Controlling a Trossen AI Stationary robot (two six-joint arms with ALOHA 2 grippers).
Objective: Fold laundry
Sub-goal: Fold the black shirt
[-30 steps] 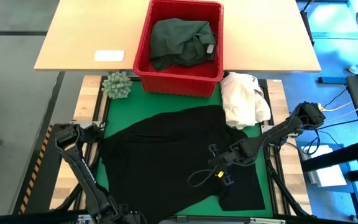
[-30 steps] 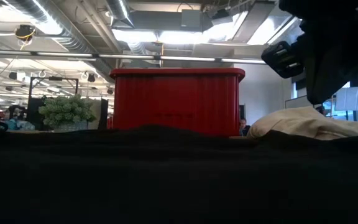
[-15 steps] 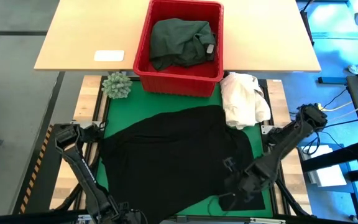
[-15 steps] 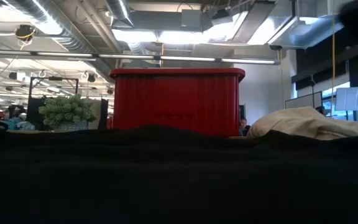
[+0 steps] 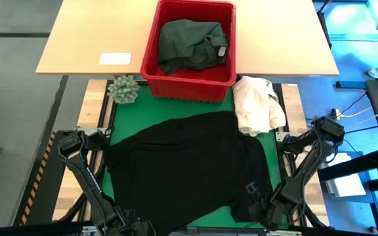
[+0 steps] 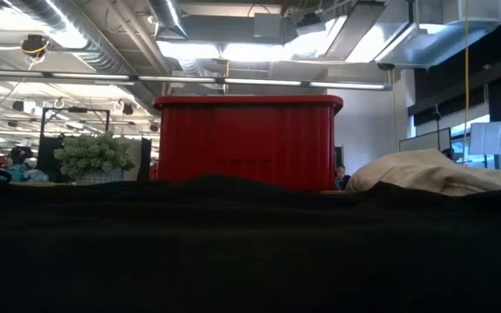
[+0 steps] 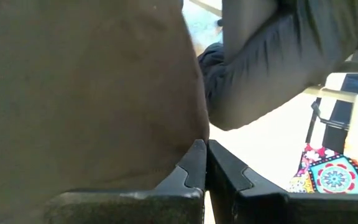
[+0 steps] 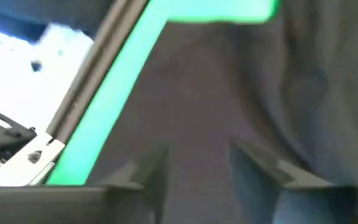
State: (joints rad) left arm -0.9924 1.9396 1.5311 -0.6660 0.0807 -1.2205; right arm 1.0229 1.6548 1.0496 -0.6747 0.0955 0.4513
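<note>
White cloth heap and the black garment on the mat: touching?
Touching. In the high view the white cloth heap lies with its lower left edge directly against the black garment, with no green mat showing between them there.

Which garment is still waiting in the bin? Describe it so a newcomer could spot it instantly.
Start at the red plastic basket on the tan table beyond the green mat. Inside lies a crumpled dark green garment. Unlike the black garment spread on the mat and the cream-white cloth heap beside the basket, it alone sits inside.
</note>
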